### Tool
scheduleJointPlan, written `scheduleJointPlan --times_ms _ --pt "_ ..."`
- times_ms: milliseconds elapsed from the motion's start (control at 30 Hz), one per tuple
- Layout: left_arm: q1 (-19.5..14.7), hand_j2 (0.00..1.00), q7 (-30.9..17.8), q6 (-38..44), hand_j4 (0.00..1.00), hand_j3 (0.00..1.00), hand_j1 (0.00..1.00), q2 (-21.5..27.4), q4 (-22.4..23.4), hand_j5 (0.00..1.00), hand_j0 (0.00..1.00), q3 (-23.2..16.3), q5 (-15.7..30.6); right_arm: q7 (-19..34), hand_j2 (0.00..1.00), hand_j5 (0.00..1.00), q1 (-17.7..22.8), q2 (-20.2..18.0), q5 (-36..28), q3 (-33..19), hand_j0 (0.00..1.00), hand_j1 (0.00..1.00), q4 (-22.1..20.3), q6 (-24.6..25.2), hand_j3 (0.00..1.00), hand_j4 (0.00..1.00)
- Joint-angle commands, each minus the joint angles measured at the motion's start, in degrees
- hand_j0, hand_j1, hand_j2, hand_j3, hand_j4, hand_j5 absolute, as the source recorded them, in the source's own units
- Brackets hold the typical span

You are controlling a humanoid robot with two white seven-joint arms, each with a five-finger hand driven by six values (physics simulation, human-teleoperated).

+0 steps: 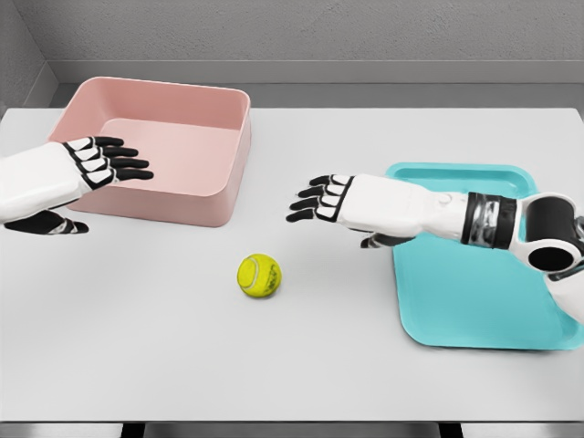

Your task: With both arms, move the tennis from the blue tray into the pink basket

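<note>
Head view: nearest to us, the tennis ball (259, 275) lies on the bare white surface (137, 347), touching neither container and held by nothing. We take the ball as our landmark. To its right, well apart, sits the blue tray (474, 301), flat on the surface, with nothing we can see resting in it except the shadow of the arm above.

Beyond the ball and to its right, our right hand (319, 201) reaches out from the tray's side, its arm crossing the tray's far left corner. The fingers are stretched forward and spread apart, gripping nothing, and the hand hovers clear of the ball.

Beyond the ball and to its left, our left hand (105, 162) comes in from the picture's left edge. Its dark fingers are likewise extended and apart, holding nothing, and their tips lie over the near left part of the pink basket (196, 196).

The basket stands behind the ball and to the left, upright with its open side up, and we see nothing inside it.
</note>
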Motion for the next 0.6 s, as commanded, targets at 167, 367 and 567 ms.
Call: scheduleJointPlan --times_ms 167,367,567 --pt "-0.3 1.00 -3.4 0.1 1.00 1.00 1.00 -8.2 0.0 1.00 1.00 -0.4 -2.7 -0.1 1.00 1.00 11.3 -6.5 -10.4 -19.0 1.00 1.00 -1.3 0.2 1.00 1.00" --pt "-1.1 1.00 -4.0 0.1 1.00 1.00 1.00 -14.3 0.0 1.00 1.00 -1.9 -7.8 -0.1 1.00 1.00 15.7 -6.0 -12.5 -22.9 1.00 1.00 -1.3 0.2 1.00 1.00" --pt "-6.2 1.00 -6.4 0.1 1.00 1.00 1.00 -17.7 0.0 1.00 1.00 -10.6 -9.4 0.0 1.00 1.00 21.5 -0.5 -12.6 -29.8 1.00 1.00 0.2 0.2 1.00 1.00"
